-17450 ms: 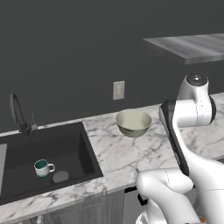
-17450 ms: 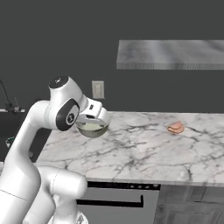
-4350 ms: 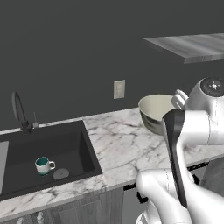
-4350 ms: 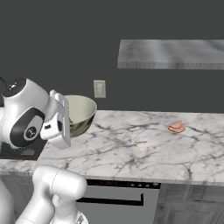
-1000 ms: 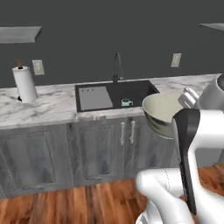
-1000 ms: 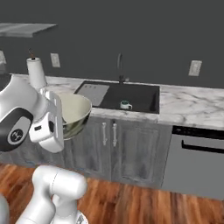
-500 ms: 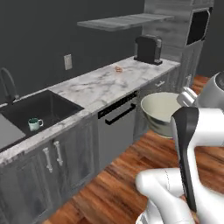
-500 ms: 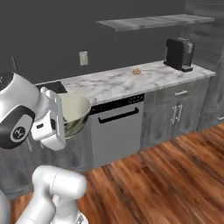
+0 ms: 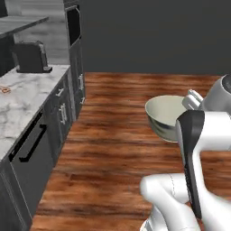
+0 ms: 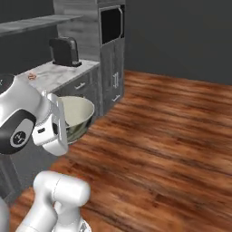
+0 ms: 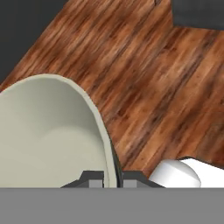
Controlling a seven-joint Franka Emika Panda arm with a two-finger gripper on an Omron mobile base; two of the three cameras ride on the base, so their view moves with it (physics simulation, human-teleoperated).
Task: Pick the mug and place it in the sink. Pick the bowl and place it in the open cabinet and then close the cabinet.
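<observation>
Now the base has turned away from the sink, so wood floor [image 9: 117,135] fills the middle, while the gripper [image 11: 113,177] stays pinched on the rim of the bowl [image 9: 166,116], carried at middle right.

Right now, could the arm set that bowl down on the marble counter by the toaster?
Probably not yet. The claw is shut on the bowl out over the wood floor, and the marble counter with the toaster lies well off to the side.
</observation>
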